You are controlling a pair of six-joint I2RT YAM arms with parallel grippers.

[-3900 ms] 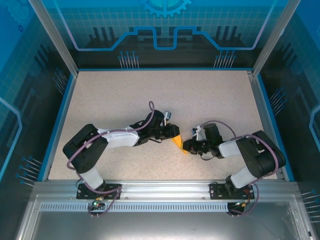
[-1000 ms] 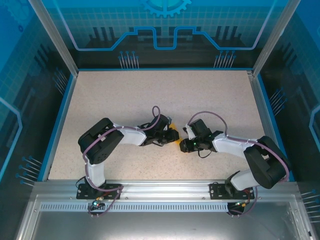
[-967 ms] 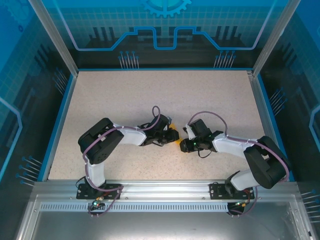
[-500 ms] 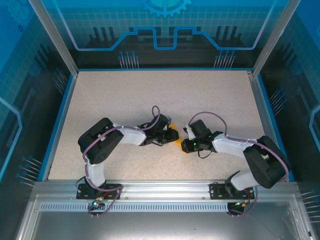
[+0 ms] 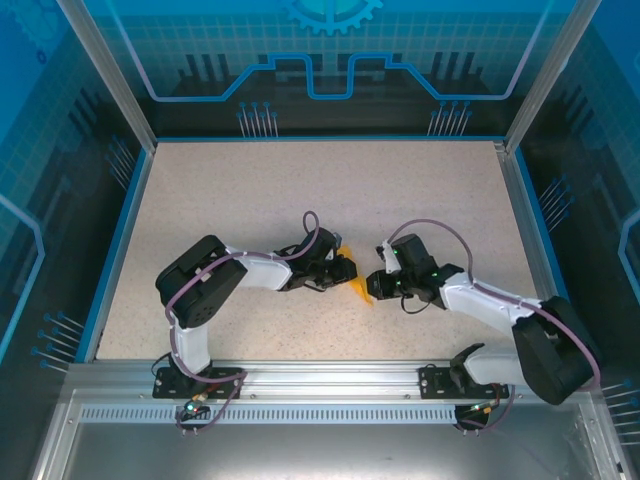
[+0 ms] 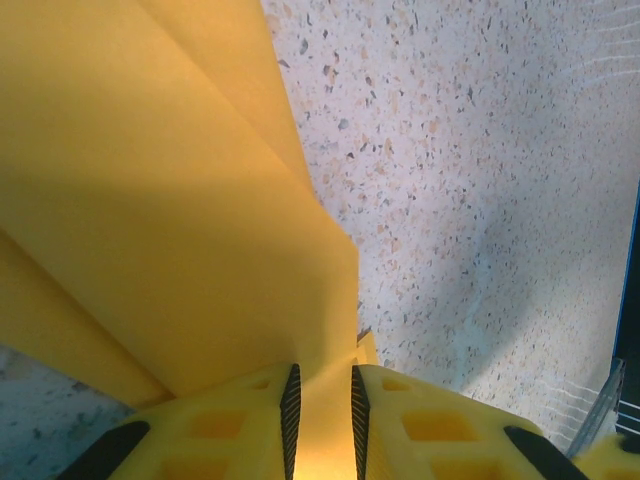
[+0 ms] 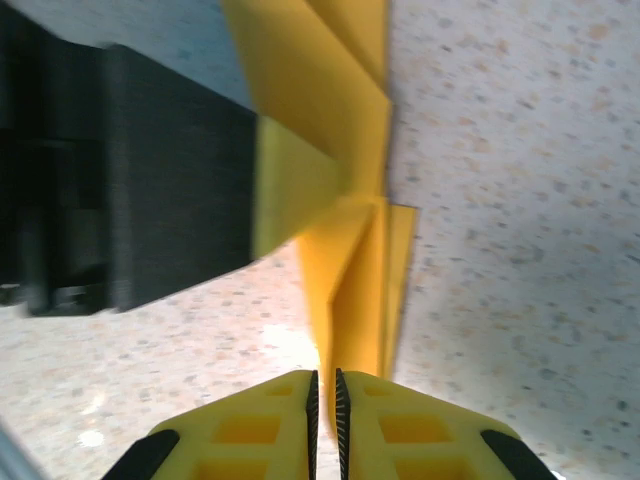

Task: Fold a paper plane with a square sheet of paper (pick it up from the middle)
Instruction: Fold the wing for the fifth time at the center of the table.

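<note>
— Speckled table (image 5: pixel 250 190) inside blue-lit glass walls, both arms bent inward toward the middle. How did the left gripper (image 6: pixel 320 375) stand?

— Partly open, at a layered edge of the orange-yellow paper (image 6: pixel 180 220), which fanned out ahead of it in creased flaps.

— And the right gripper (image 7: pixel 325 378)?

— Its jaws were closed to a sliver on a narrow folded ridge of the same paper, directly ahead of it. The left gripper's dark body sat just beyond. The paper lay between the two grippers, low over the table or on it; I couldn't tell which.

— How should the crease have been handled?

— My judgement: one gripper anchors while the other draws slowly along the fold line, layers aligned. Pulling the grippers apart risked a tear, and thin paper buckles easily.
</note>
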